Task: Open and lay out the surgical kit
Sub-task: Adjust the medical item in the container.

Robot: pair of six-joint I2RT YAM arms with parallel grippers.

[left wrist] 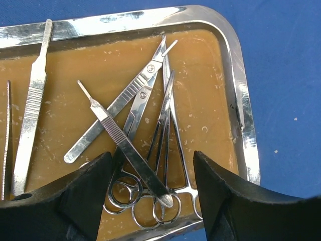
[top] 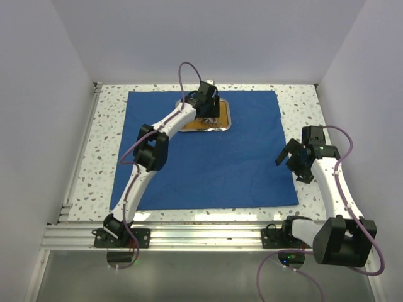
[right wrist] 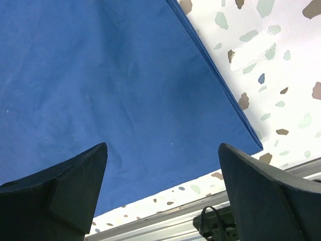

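Two claws hang over a blue cloth [top: 214,170] spread flat on the speckled table [top: 104,132]. The left claw [top: 208,112] is down over the steel tray [top: 227,121], which sits on the cloth near its far edge. Its fingers [left wrist: 75,196] stand partly apart.

Beyond the left finger lie a thin rod [left wrist: 7,130] at the picture's edge and a flat ribbed handle [left wrist: 31,105]. Ahead of the gap, tools lie crossed on the tray's orange-brown floor: a second flat handle [left wrist: 113,113] and a scalpel handle [left wrist: 128,148] lying over scissors [left wrist: 136,113] and a slim ring-handled clamp [left wrist: 168,108]. The rings sit right between the fingers. Nothing looks gripped, though I cannot tell whether a finger brushes any tool.

The right claw [top: 293,162] hovers wide open, holding nothing, above the cloth's near right corner. Speckled table shows to its right, and a metal rail [right wrist: 150,221] lies just below it.
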